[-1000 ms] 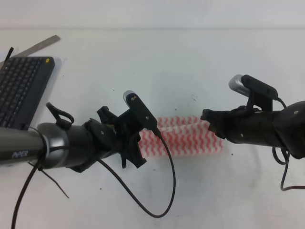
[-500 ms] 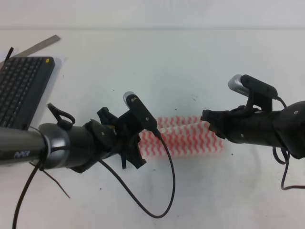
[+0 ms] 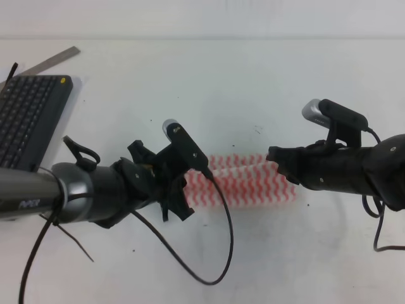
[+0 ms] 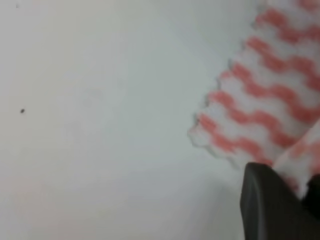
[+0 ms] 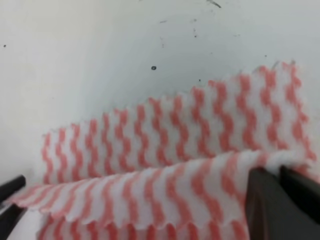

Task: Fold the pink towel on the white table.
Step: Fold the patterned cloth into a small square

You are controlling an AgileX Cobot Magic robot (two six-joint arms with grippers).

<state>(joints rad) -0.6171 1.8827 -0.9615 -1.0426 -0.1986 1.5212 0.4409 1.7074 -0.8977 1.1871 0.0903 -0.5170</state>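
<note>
The pink towel (image 3: 243, 180) is seen lying on the white table (image 3: 228, 82) near the middle of the exterior high view, gathered into a long strip with its wavy pink-red and white stripes showing. It is stretched between the two arms.

The left gripper (image 3: 180, 190) is placed at the left end of the towel. In the left wrist view a dark fingertip (image 4: 267, 205) is seen at the lower right, with a fold of the striped cloth pressed against it, and the scalloped corner of the towel (image 4: 250, 107) is spread on the bare table beside it. The gripper appears to be clenched on the cloth, though only one finger is clearly shown.

The right gripper (image 3: 278, 158) is placed at the right end of the towel. In the right wrist view its two dark fingers (image 5: 270, 205) are shown closed together on a raised fold of the towel (image 5: 165, 165), so that the upper layer is lifted above the layer resting on the table. A dark tip of the other gripper (image 5: 10, 192) is visible at the far left edge of that view.

A dark grey keyboard (image 3: 28, 120) is set at the left edge of the table, well apart from the towel, and a metal ruler (image 3: 54, 60) is laid just beyond it. A black cable (image 3: 215, 253) hangs in a loop from the left arm.
</note>
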